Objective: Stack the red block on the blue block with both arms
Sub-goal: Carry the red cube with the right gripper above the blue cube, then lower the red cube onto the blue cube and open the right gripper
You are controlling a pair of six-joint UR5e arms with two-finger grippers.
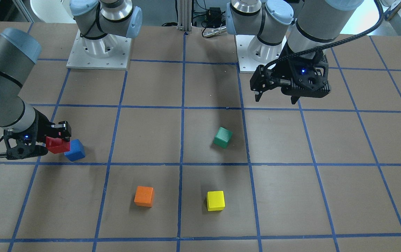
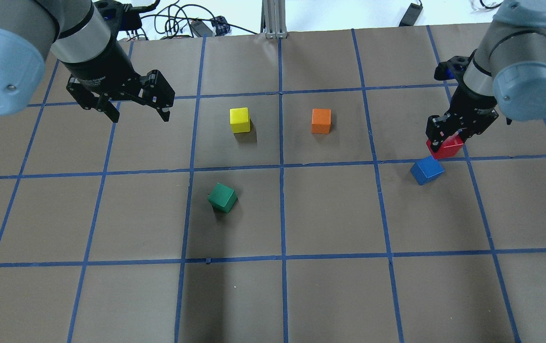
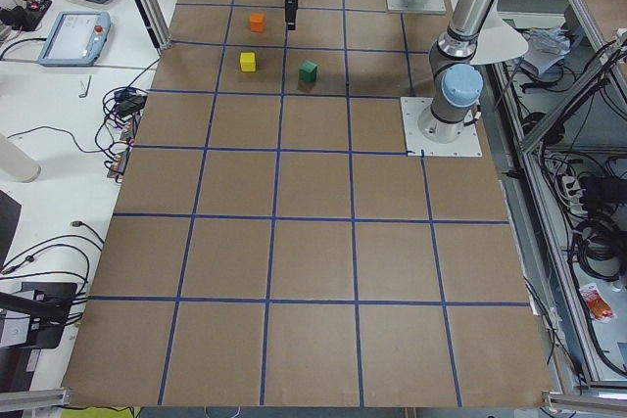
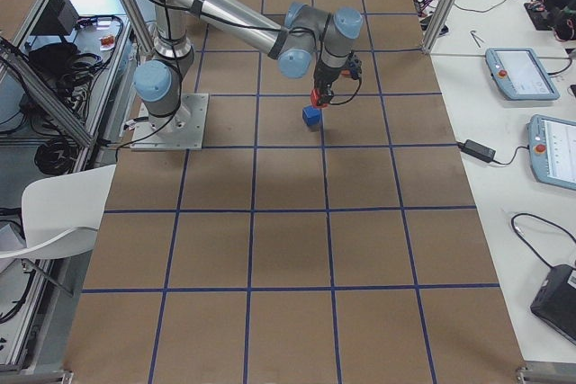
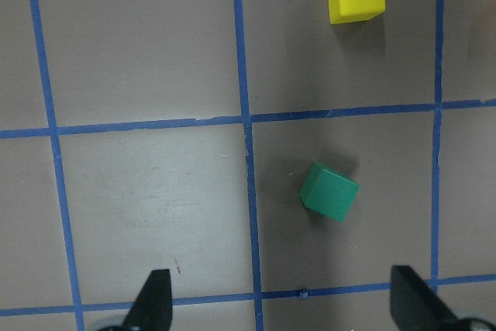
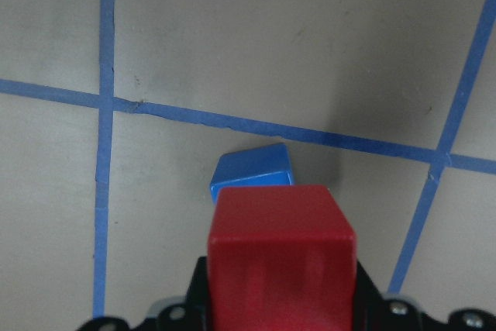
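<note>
My right gripper [image 2: 446, 141] is shut on the red block [image 2: 446, 147] and holds it in the air just beside and above the blue block [image 2: 426, 170], which rests on the table. In the right wrist view the red block [image 6: 283, 246] fills the lower middle and partly covers the blue block [image 6: 254, 170]. The front view shows the red block [image 1: 57, 144] overlapping the blue block's [image 1: 75, 150] edge, held by the right gripper [image 1: 58, 138]. My left gripper [image 2: 138, 114] is open and empty, raised over the far left; its fingertips [image 5: 155, 304] frame the left wrist view.
A green cube [image 2: 222, 197] sits tilted near the middle. A yellow cube [image 2: 239, 119] and an orange cube [image 2: 321, 120] sit further out. The brown table [image 2: 330, 295] carries a blue tape grid. Both arm bases [image 1: 99, 52] stand at the robot's edge.
</note>
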